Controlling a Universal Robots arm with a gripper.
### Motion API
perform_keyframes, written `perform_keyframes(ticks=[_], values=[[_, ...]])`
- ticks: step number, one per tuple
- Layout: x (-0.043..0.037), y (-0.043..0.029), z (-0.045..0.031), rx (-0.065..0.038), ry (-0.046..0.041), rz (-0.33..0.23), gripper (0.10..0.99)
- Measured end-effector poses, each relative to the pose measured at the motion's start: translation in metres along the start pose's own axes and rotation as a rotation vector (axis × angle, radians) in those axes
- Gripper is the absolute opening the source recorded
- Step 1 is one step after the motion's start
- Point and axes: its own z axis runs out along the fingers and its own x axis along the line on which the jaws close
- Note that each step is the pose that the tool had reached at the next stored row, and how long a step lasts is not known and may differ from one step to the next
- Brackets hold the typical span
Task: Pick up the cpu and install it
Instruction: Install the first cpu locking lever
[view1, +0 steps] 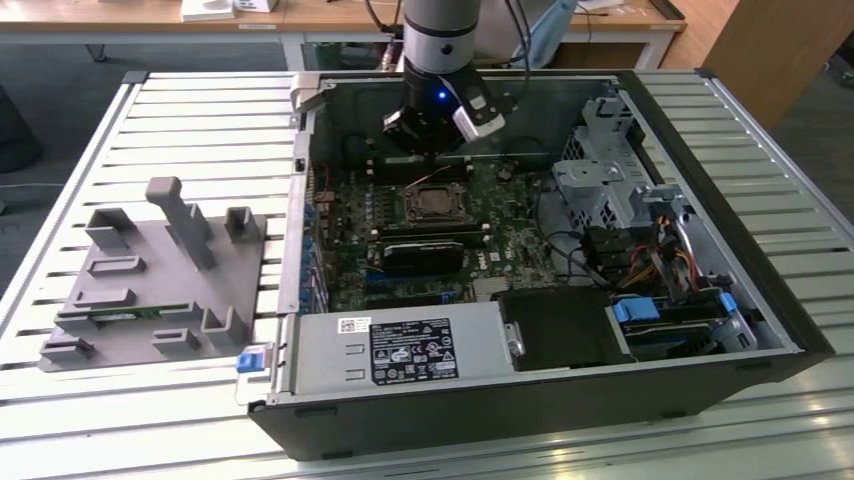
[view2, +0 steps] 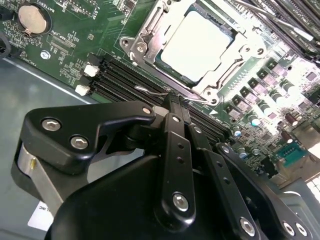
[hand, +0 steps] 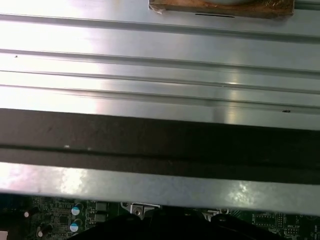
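1. We find the cpu (view2: 196, 44) already lying in the socket frame (view2: 150, 37) on the motherboard (view2: 65, 37); in the second wrist view its pale metal top sits square within the bracket, just beyond the tips of the jaws.
2. The jaws (view2: 172, 102) are closed together and carry nothing (the two black fingers meet at their tips, with no chip between them). They hover close above the memory slots (view2: 115, 75) beside the socket, apart from the chip.
3. In the exterior view the gripper (view1: 424, 135) hangs inside the open computer case (view1: 534, 400), above the board at the case's rear wall, with the socket a little ahead of it.
4. The grey tray (view1: 147, 290) rests on the slatted table (view1: 200, 110), well apart from the jaws, with a green memory stick (view1: 127, 316) in one of its slots.
5. We judge the placing done, but the thin wire lever (view2: 152, 92) lies free by the jaw tips, so the socket seems not yet locked down.
6. What could go wrong from here: the closed fingertips are near that lever and the slot latches, so a sideways drift could snag the wire or scrape the board's small parts.
7. A downward press off the chip's middle could tip it in the frame and bend contacts beneath; we cannot tell whether it is fully seated.
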Motion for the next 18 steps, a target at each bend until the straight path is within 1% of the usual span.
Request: perform_keyframes(ticks=[8, 14, 18], values=[[-0.0048, 0.0018, 0.0022, 0.000, 0.0000, 0.000, 0.106], [-0.0125, 0.0016, 0.0045, 0.001, 0.0002, 0.000, 0.106], [-0.0163, 0.0012, 0.0073, 0.001, 0.0001, 0.000, 0.106]])
